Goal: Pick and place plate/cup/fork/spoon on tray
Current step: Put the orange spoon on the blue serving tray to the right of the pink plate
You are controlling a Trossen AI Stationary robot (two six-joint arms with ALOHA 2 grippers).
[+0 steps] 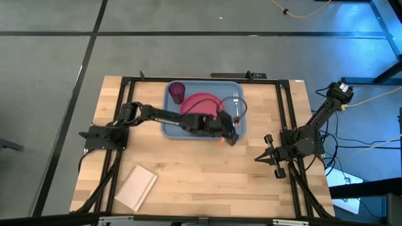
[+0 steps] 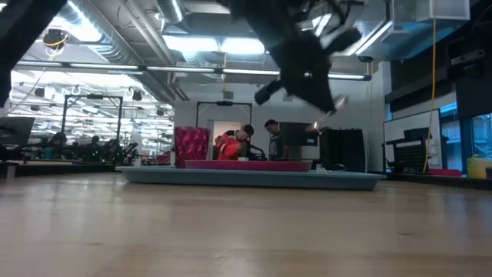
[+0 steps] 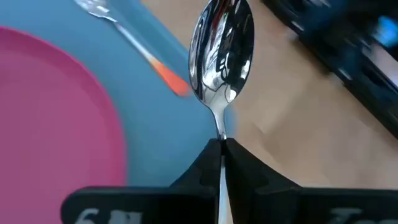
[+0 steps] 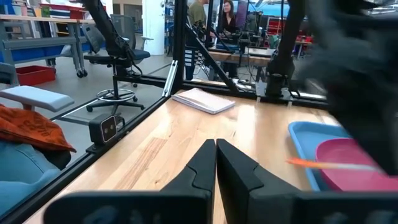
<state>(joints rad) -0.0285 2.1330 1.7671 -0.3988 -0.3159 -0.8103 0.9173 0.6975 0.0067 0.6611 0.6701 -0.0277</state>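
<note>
notebook (image 1: pixel 136 187): white, spiral-bound, lying flat by the near left corner of the tabletop (image 1: pixel 207 179), well apart from everything else
right claw (image 1: pixel 259 158): parked in the air by the right edge of the tabletop, fingers pressed together on nothing, pointing across the bare wood toward the left side
left claw (image 1: pixel 230 137): reached across from the left side to the tray's near right corner, lifted clear of the tabletop in the low view, pinched tight on the spoon's handle
spoon (image 3: pixel 222 53): held in the left claw, silver bowl sticking out past the fingertips, hanging over the tray's right rim where blue meets wood; the orange handle sticks out on the other side of the fingers
tray (image 1: pixel 168 129): light blue, sitting at the middle of the tabletop toward the far edge, long side running left to right
plate (image 1: pixel 200 102): pink-red, flat in the middle of the tray, its near part covered by the left arm in the high view
fork (image 1: pixel 236 105): lying in the tray along its right side, just beside the plate, tines toward the far edge, orange handle toward the near edge
cup (image 1: pixel 177 92): dark red, upright in the tray's far left corner, just beside the plate
people (image 2: pixel 257 141): a few stand in the room beyond the far edge
</note>
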